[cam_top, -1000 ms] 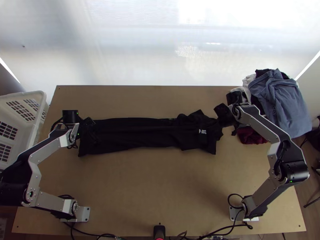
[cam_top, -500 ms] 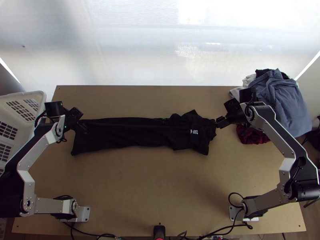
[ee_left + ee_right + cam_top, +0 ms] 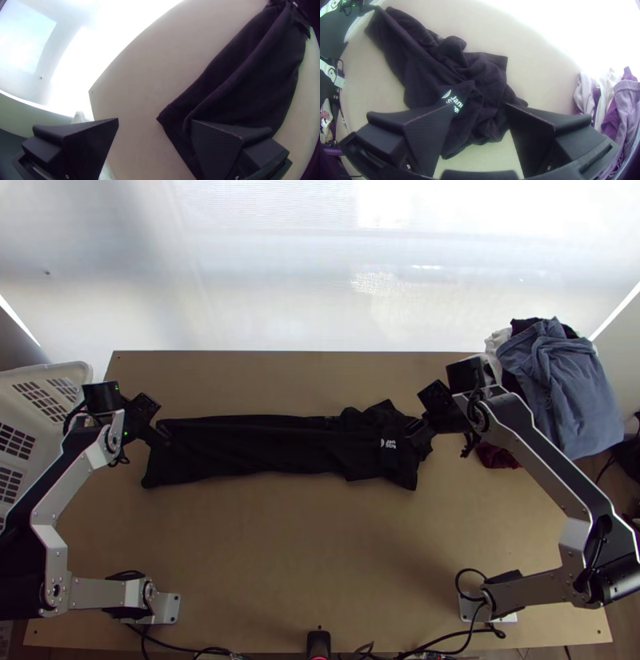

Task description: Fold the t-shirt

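The black t-shirt (image 3: 264, 448) lies as a long narrow strip across the table, its printed end at the right bunched. My left gripper (image 3: 160, 434) is at the strip's left end. In the left wrist view, my left gripper (image 3: 155, 121) is open, one finger over the shirt (image 3: 253, 90) and the other over bare table. At the bunched end is my right gripper (image 3: 418, 426). In the right wrist view my right gripper (image 3: 480, 105) stands open above the crumpled cloth of the shirt (image 3: 426, 73), one finger beside the white print.
A pile of clothes (image 3: 560, 388), blue, white and dark red, lies at the table's back right corner. Beyond the left edge stands a white basket (image 3: 48, 372). Bare table (image 3: 320, 540) stretches in front of the shirt.
The shirt has shifted a little to the left. My left gripper has moved left; my right gripper first drew off to the right, then came back over the bunched end.
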{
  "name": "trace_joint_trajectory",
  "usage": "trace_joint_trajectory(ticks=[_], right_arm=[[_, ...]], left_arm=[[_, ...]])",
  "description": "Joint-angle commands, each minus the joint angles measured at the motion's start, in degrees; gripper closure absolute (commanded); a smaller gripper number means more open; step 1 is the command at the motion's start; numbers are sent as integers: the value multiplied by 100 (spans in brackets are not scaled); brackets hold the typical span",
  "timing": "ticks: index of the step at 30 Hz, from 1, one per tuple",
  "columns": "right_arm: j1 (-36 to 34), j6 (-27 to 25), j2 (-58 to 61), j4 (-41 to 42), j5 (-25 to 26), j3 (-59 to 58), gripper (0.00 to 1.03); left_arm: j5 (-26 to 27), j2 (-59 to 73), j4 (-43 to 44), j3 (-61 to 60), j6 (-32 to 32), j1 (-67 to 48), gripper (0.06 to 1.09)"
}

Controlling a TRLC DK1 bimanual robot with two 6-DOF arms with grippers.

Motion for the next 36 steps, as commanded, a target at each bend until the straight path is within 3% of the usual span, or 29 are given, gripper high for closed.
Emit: trace_joint_trajectory(ticks=[1,7,10,13,27,32,36], right_arm=[[315,22,90,-16,7,-148,33],[614,136,292,45,7,-7,33],[649,136,388,54,-2,-7,33],[667,136,468,80,7,11,33],[799,268,1303,511,-2,-112,34],[825,303,1417,757,-37,-253,52],[816,285,1408,854,-46,-367,63]], left_arm=[[-26,34,125,-418,235,109,10],[-52,562,309,-585,605,610,10],[-44,632,10,-400,587,689,11],[0,843,-886,136,323,751,11],[18,948,-1141,453,420,803,11],[123,1063,-1624,1015,-28,847,11],[1204,975,-3637,2369,-925,601,11]])
